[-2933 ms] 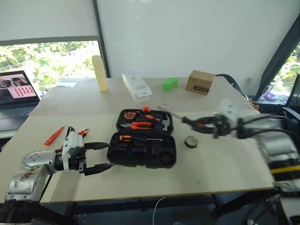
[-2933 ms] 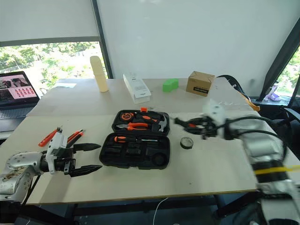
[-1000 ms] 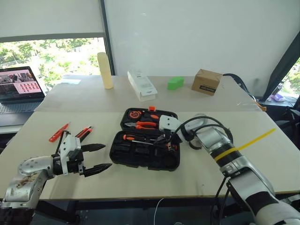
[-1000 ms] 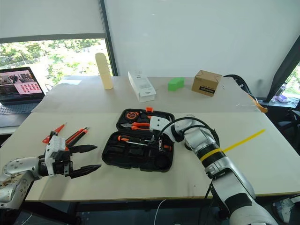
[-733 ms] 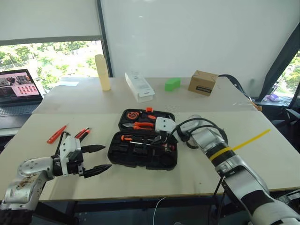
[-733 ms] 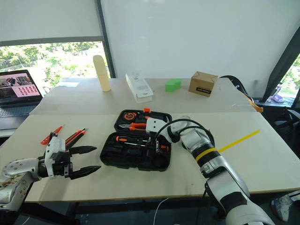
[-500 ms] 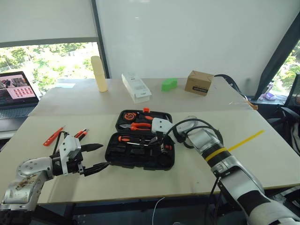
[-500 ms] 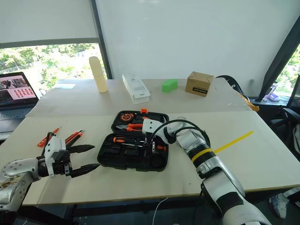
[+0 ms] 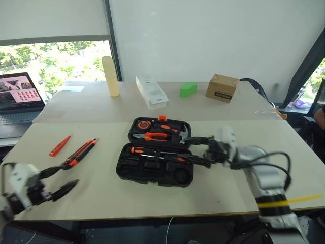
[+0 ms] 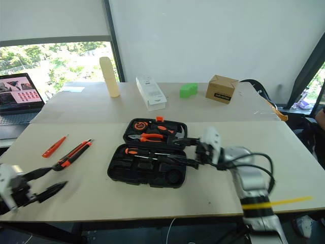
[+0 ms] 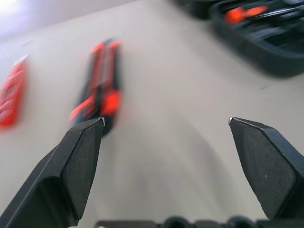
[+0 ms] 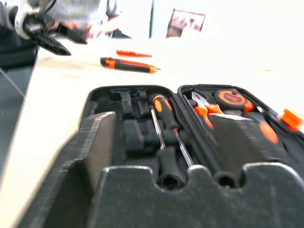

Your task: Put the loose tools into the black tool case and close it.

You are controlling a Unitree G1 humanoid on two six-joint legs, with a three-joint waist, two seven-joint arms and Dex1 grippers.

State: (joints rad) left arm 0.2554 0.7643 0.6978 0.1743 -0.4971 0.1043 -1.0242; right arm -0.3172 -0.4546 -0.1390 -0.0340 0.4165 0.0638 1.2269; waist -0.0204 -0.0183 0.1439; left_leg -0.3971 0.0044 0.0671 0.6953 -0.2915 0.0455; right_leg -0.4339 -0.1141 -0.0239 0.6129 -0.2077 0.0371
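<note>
**Two tools still out, case open: risks at the pick-up and the lid**

Head views. The black moulded plastic clamshell tool case lay open in the middle of the pale wooden table, its orange-handled pliers in the far half and two orange-and-black-handled screwdrivers in the near half. Well off to its left lay the orange-and-black utility knife and, farther left, the small all-orange tool. The right gripper hung at the case's right edge, fingers spread wide and empty. The left gripper hovered low near the table's front left corner, short of the knife, jaws wide and empty.

Left wrist view. The utility knife sat beyond one black fingertip, off the centre line between the two fingers. My judgement: closing from there could clip only the knife's end, spin it on the smooth table or shove it toward the orange tool beside it.

Right wrist view. The screwdrivers' thin shafts ran along the slots, but whether they were pressed fully home I could not tell. If one sat proud, the lid would likely jam on it or the latch fail to catch. The spread right fingers, so near the rim, might also nudge the light case as they passed it.
</note>
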